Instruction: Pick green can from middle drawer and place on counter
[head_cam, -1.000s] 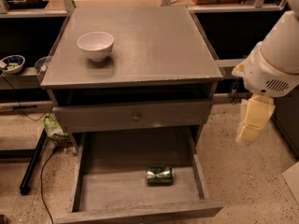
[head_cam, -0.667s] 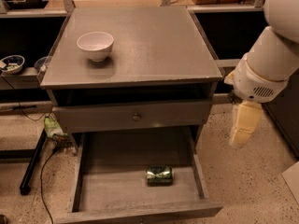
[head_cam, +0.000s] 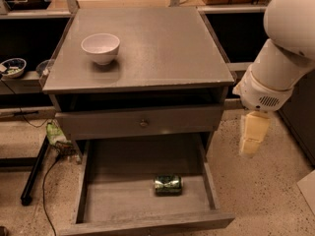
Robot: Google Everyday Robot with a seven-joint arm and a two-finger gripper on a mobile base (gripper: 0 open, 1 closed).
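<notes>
1. One green can (head_cam: 168,184) lies on its side on the plank bottom of the middle drawer (head_cam: 123,203), which stands pulled out toward the camera.
2. Within the drawer, the can sits right of centre and in the front half. It is clear of the right side wall and of the front edge, touching neither.
3. The can's long axis runs left to right, parallel with the drawer's front edge. Its two ends face the drawer's side walls, and its curved dark-green side with pale markings faces up.
4. Which end is the can's top cannot be told.
5. The gripper (head_cam: 252,140) hangs outside the drawer, beyond its right side wall and higher than it, over the speckled floor (head_cam: 268,193). It points downward, and nothing is seen in its grasp.
6. Whether the gripper is spread or closed cannot be told, as it reads as one pale block.
7. The white arm (head_cam: 285,48) rises from the gripper up and to the right, away from the drawer.
8. The counter (head_cam: 162,48) lies above the drawer and further back. Between them sits a shut drawer front (head_cam: 142,123) with a small round knob, and above that an open slot.
9. A white bowl (head_cam: 100,48) stands upright on the counter, above and behind the drawer's left half, well apart from the can.
10. A black cable (head_cam: 47,181) trails on the floor just left of the drawer's left wall.
</notes>
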